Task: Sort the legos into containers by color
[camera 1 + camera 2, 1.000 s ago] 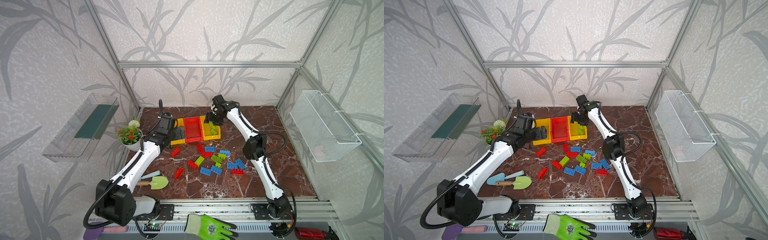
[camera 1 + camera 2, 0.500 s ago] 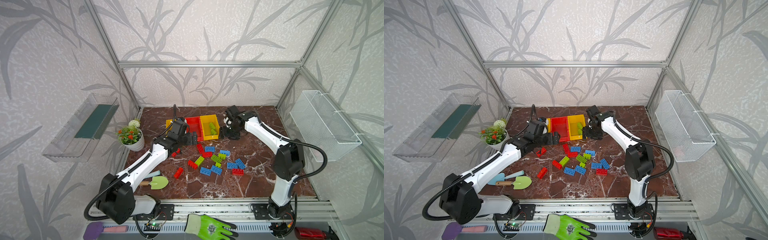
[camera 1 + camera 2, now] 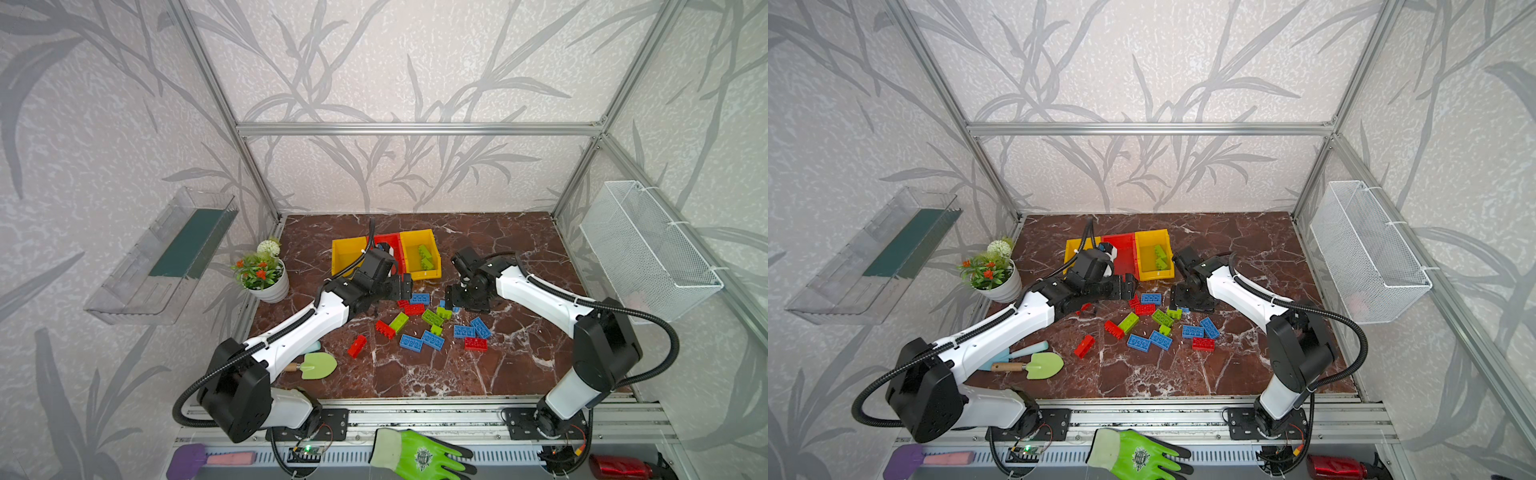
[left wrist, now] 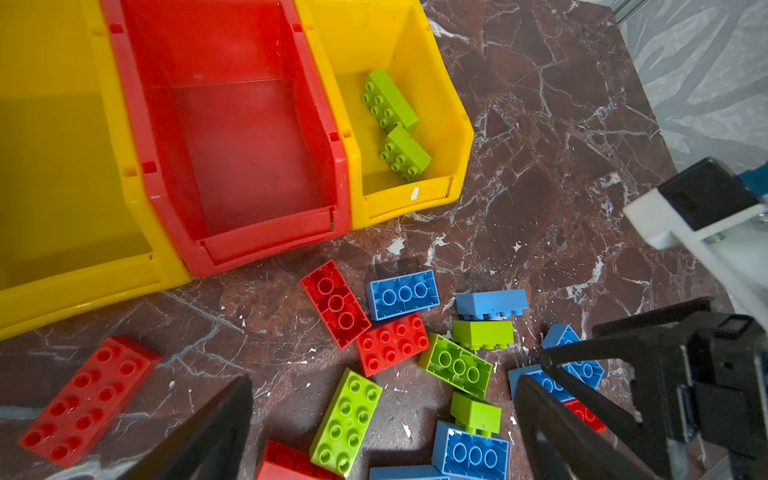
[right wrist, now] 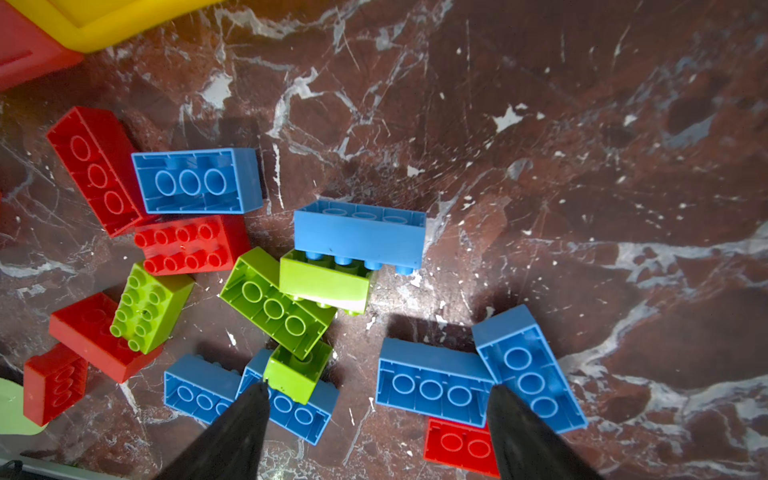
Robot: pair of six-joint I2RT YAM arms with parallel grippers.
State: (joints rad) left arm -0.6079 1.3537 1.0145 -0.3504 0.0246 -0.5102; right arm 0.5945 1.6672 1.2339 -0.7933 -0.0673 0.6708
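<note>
surface: brown marble tabletop (image 3: 519, 249) | on it: legos (image 3: 432, 318), 3 containers (image 3: 345, 257), potted plant (image 3: 270, 286), shovel (image 3: 318, 365)

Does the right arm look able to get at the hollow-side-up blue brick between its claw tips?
Probably yes: the right claw is open above the blue brick, nothing covering it. A second blue brick touches its end and a red brick lies alongside, which may crowd a fingertip.
</note>
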